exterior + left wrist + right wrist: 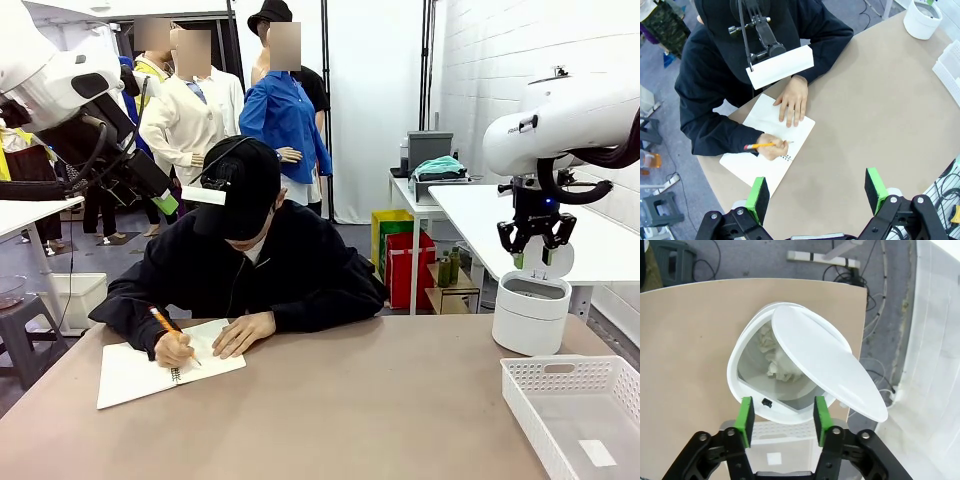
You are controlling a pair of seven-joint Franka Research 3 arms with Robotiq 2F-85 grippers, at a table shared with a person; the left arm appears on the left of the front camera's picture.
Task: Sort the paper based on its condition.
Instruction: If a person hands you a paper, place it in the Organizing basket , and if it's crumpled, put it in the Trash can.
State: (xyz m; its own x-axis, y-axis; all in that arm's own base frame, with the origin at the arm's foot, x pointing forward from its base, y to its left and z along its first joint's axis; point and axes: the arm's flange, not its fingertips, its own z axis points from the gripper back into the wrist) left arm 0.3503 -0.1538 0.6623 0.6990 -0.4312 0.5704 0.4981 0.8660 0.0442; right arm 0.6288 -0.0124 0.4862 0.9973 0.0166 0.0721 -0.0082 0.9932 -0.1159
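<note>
Chiefly at risk: white bin (531, 315) at the tabletop's (380, 400) far right corner, swing lid (825, 355) tipped open. The right gripper (533, 260) hangs just over its rim, jaws spread, nothing between them. A careless lift could clip the lid or nudge the bin toward the edge. The crumpled paper wad (780, 362) lies inside the bin.

Also present:
- person (250, 270), far left edge, forearms over a spiral notebook (135, 375), probably blocking any reach there
- white basket (570, 363), near right corner
- left gripper (817, 192), high above, spread, empty
- pencil (165, 325), on the page
</note>
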